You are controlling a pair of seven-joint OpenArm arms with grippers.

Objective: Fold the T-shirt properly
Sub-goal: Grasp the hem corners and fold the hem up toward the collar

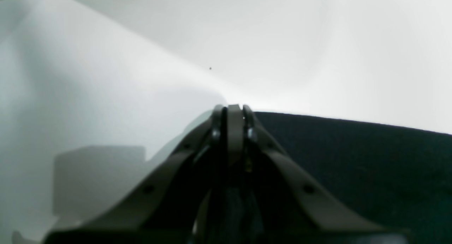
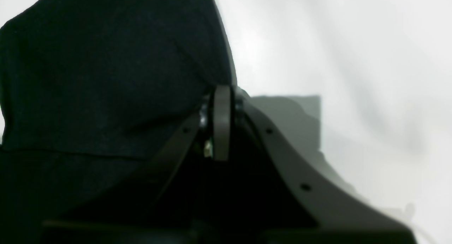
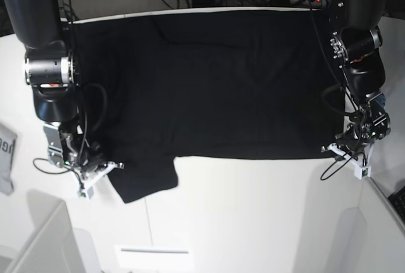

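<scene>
The T-shirt (image 3: pixel 215 89) is spread out flat and wide across the white table (image 3: pixel 253 222), plain black side up, with one sleeve poking out toward the near edge on the base view's left. Both arms are down at the near corners: the right gripper (image 2: pixel 221 95) has its jaws pressed together at the edge of the cloth by that sleeve, and the wrist view shows dark fabric bunched up right against the fingertips, so I'd say it's clamped on the shirt. The left gripper (image 1: pixel 235 108) is also closed up tight, sitting right where the hem meets the table – looks like it's pinching the very edge, though the grip is thin enough that I can't swear how much cloth is in there. My read is that this is smoothing, pulling on the near edge to straighten it. To do it well, both arms should pull together and travel at the same pace so the hem stays straight – if one leads, the edge goes diagonal. Material-wise it's a soft, matte knit that drapes limp and shows faint creases, so it'll sag between the two grip points. The tabletop is smooth and glossy, so the rest may slide when tugged.
</scene>
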